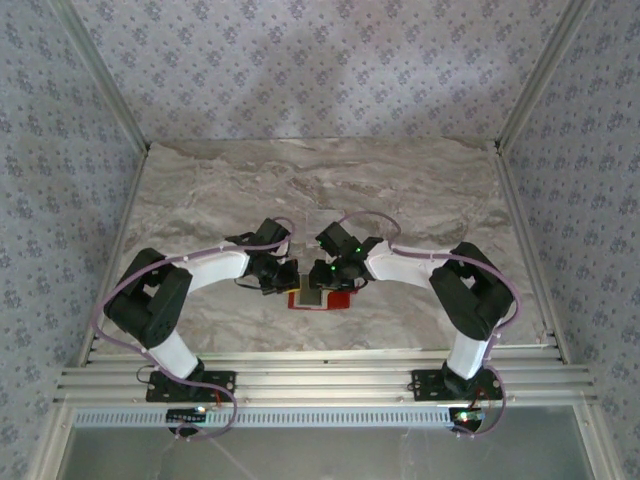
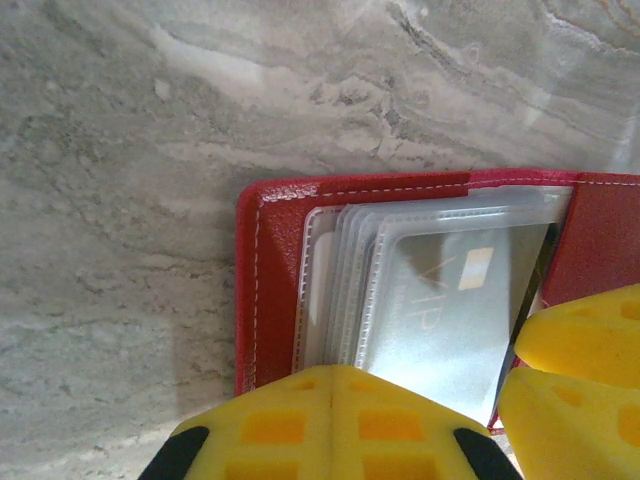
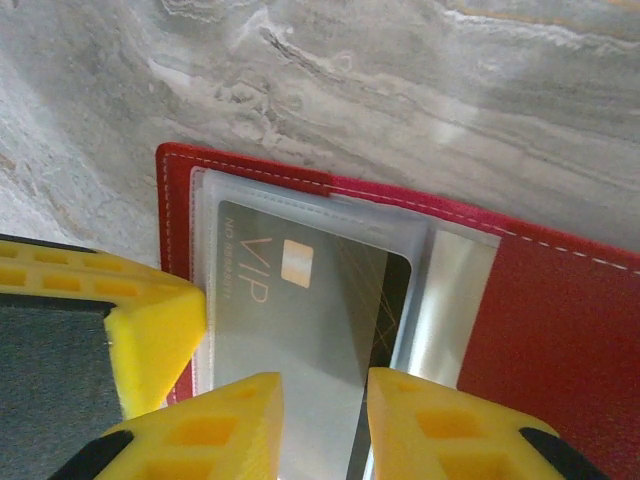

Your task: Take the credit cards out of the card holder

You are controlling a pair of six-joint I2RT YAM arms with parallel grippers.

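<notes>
Open red card holder (image 1: 341, 301) lies flat by the middle of the worktop's (image 1: 200, 200) near edge, left gripper (image 2: 335, 395) pressed together at its pocket edge, right gripper (image 3: 325, 400) slightly spread, straddling the silver VIP credit card (image 3: 300, 320).

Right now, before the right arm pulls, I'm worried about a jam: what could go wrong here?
1. The credit card lies inside a clear sleeve. The right gripper, open over it, may pinch sleeve and card together.
2. The left gripper sits at the edge of the card holder, so a pull may drag the holder along.
3. The fingers of both grippers are very close together and may collide.
</notes>
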